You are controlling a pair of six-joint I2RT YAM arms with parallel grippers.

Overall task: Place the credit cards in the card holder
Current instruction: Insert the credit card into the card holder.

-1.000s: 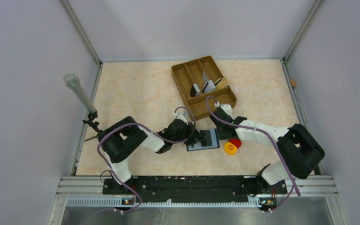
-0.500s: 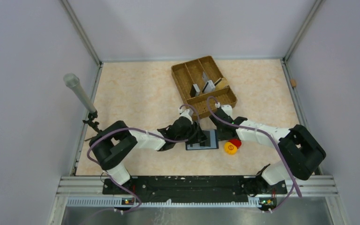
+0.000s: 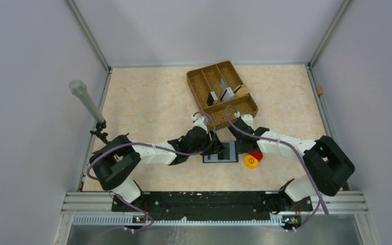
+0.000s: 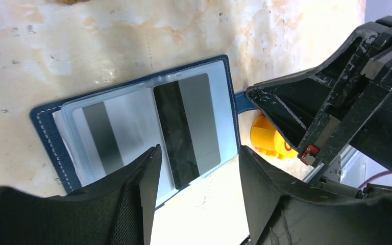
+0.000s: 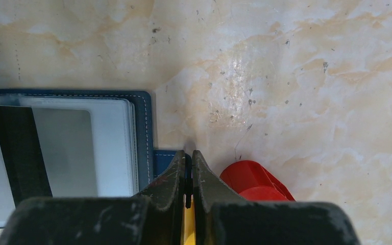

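Left gripper [image 4: 199, 153], fingers spread, straddles the card [image 4: 199, 122]. The card lies in the open holder [image 4: 48, 143] at 12 o'clock, long axis 12–6. Right gripper [image 5: 189, 155], fingers pressed together, grips the tab [image 5: 166, 161] at 3 o'clock.

- Table [image 3: 148, 102]: beige, marbled top.
- Card holder [image 3: 227, 153]: lies open and flat, near the front middle.
- Tray [image 3: 202, 81]: brown, divided, farther back.
- Yellow piece [image 3: 251, 162] and red piece [image 3: 256, 154]: touching, just right of the holder.
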